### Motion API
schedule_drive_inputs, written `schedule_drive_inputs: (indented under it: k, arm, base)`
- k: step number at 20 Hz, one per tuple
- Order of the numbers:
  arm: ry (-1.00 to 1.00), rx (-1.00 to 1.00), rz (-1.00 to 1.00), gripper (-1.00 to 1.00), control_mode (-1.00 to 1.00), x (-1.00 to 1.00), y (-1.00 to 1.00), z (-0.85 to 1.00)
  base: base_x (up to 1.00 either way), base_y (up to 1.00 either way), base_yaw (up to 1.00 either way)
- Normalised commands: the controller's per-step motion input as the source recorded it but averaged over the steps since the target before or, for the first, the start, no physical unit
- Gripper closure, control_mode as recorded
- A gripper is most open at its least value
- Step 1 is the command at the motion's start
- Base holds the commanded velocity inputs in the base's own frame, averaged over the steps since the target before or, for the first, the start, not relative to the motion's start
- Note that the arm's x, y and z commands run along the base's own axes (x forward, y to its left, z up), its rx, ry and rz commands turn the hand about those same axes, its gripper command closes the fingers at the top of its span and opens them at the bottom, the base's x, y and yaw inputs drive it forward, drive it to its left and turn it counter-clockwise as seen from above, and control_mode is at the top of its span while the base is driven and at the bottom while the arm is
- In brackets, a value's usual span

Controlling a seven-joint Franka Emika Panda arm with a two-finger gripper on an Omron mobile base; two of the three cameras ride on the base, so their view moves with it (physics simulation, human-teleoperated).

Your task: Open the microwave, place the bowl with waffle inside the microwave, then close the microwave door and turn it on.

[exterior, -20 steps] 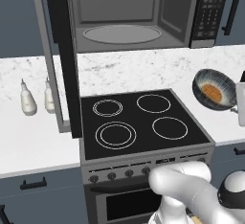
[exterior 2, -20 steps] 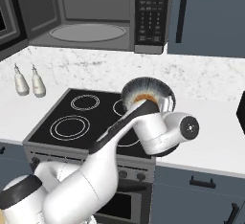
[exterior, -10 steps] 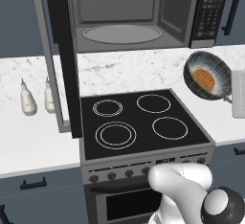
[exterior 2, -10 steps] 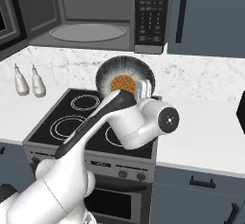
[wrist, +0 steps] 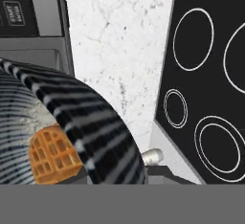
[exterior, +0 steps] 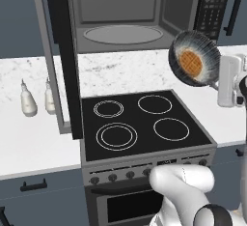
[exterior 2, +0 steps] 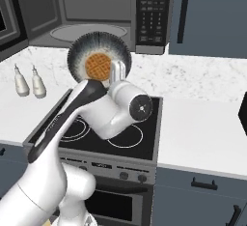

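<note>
Bowl held tilted above the stove

Bowl (exterior: 195,58) with one waffle (exterior: 190,62), clamped at its rim by the jaws, hangs over the stove (exterior: 142,123), in front of the open microwave (exterior: 125,15). White marble surface (exterior: 29,138) flanks the stove; two bottles (exterior: 28,102) stand to its left.

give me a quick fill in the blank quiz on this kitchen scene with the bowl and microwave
1. The microwave door stands ____.
2. The bowl is held tipped in the air with a ____ inside it.
3. Below the microwave sits a stove with ____ burner rings.
4. Two small bottles stand on the counter to the ____ of the stove.

Missing words: open; waffle; four; left
</note>
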Motion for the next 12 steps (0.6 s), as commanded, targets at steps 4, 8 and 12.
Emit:
schedule_drive_inputs:
  k: [4, 8, 12]
  arm:
    - [0.02, 0.0, 0.0, 1.0, -1.0, 0.28, 0.42, 0.64]
    - [0.11, 0.0, 0.0, 1.0, -1.0, 0.32, 0.04, 0.63]
    - [0.01, 0.0, 0.0, 1.0, -1.0, 0.19, 0.24, 0.08]
  base:
    - [0.0, 0.0, 0.0]
    - [0.0, 0.0, 0.0]
    - [0.0, 0.0, 0.0]
